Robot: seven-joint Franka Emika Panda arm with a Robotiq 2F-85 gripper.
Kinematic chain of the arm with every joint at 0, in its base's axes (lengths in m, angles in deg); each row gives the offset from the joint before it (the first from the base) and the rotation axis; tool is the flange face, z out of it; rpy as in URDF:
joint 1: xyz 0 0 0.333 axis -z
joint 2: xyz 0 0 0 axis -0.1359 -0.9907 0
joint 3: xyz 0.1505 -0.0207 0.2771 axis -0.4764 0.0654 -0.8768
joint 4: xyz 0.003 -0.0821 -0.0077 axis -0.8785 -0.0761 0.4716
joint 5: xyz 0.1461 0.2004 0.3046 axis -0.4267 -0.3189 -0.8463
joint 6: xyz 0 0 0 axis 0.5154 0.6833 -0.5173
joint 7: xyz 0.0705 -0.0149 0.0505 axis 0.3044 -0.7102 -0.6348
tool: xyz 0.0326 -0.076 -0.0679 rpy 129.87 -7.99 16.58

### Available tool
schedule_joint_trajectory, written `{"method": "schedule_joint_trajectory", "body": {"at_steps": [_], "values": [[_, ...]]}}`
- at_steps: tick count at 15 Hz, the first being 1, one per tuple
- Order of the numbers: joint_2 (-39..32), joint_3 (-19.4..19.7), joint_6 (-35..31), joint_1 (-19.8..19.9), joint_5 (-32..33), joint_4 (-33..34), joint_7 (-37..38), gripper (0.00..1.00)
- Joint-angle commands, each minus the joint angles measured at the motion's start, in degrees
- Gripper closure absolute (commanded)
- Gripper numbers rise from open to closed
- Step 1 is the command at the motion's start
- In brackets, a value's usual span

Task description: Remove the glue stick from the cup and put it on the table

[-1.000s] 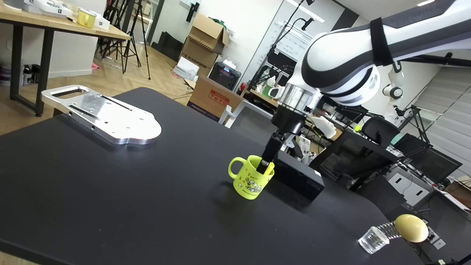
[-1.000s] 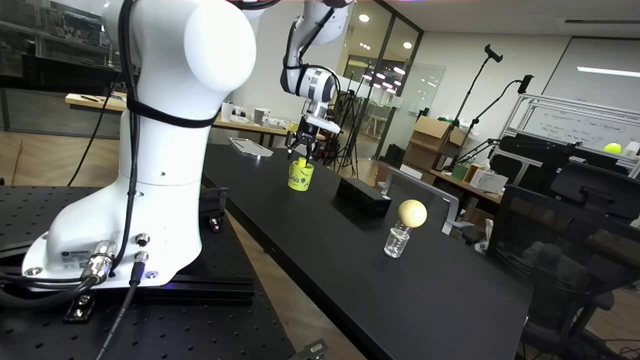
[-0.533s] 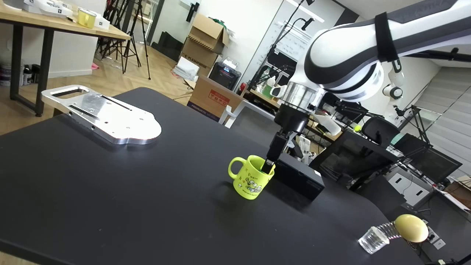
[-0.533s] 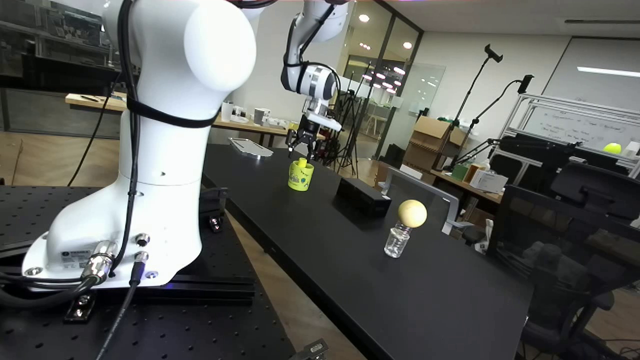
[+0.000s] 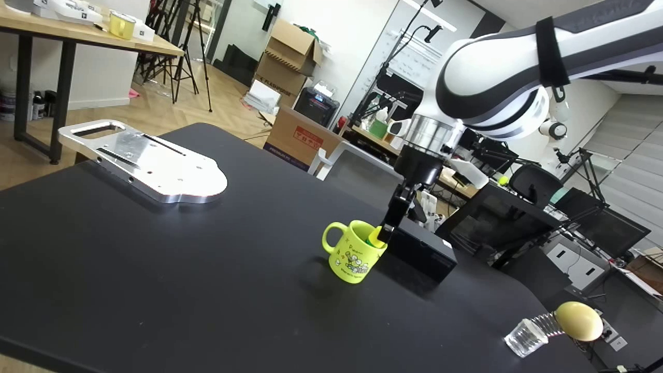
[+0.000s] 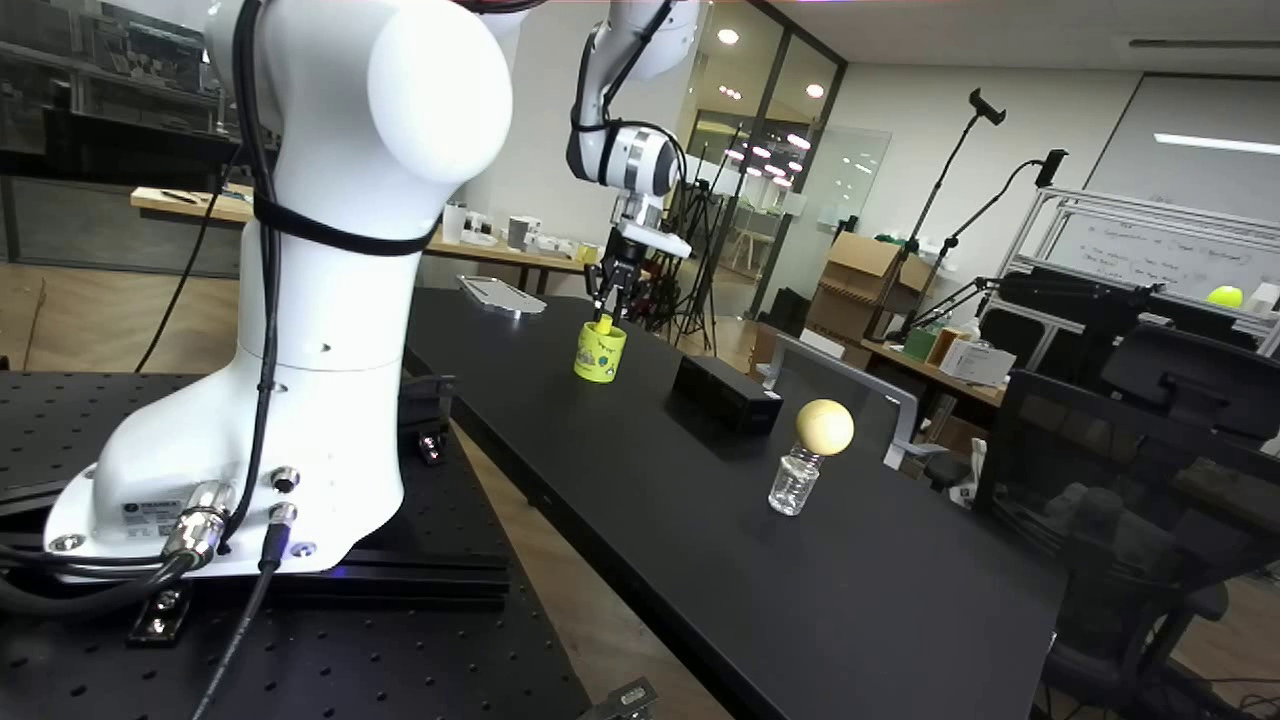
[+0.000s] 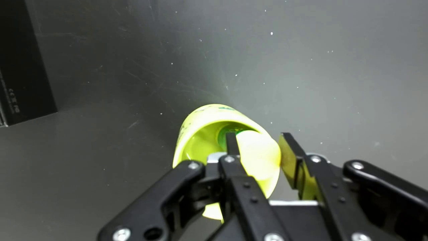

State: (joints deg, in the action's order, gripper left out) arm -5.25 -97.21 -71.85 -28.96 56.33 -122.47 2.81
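Observation:
The bright yellow-green cup [image 5: 355, 263] stands on the black table [image 5: 233, 290], its handle facing left in that exterior view. Inside it leans the glue stick [image 7: 259, 152], yellow at its upper end with a green part lower down. Seen from the wrist, my gripper [image 7: 257, 142] has one finger inside the cup's mouth and the other beyond the rim, with the glue stick's yellow end pinched between them. Both exterior views show the gripper [image 6: 608, 312] above the cup [image 6: 598, 357]. The glue stick's lower part is hidden in the cup.
A black box [image 5: 422, 251] lies close beside the cup, under the arm. A silver metal plate [image 5: 155, 166] is at the table's far left in that exterior view. A clear jar [image 6: 793, 483] with a spring and pale yellow ball [image 6: 825, 427] stands farther along the table.
The fingers have drawn together on the glue stick. In an exterior view the gripper has moved slightly right, and the glue stick's yellow end shows more. The cup has shifted a little.

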Motion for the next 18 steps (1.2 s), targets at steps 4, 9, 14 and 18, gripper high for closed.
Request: {"method": "schedule_joint_trajectory", "body": {"at_steps": [4, 9, 14, 18], "values": [[7.9, -0.4, -0.4, 1.4, 0.6, -4.6, -0.3, 0.9], [14.5, -2.7, -1.2, 5.1, -3.7, -8.6, -10.8, 0.9], [20.0, -1.0, -0.6, 6.8, -4.2, -13.0, -15.0, 0.9], [23.9, 1.2, 0.2, 8.8, -3.6, -17.5, -16.4, 0.9]]}}
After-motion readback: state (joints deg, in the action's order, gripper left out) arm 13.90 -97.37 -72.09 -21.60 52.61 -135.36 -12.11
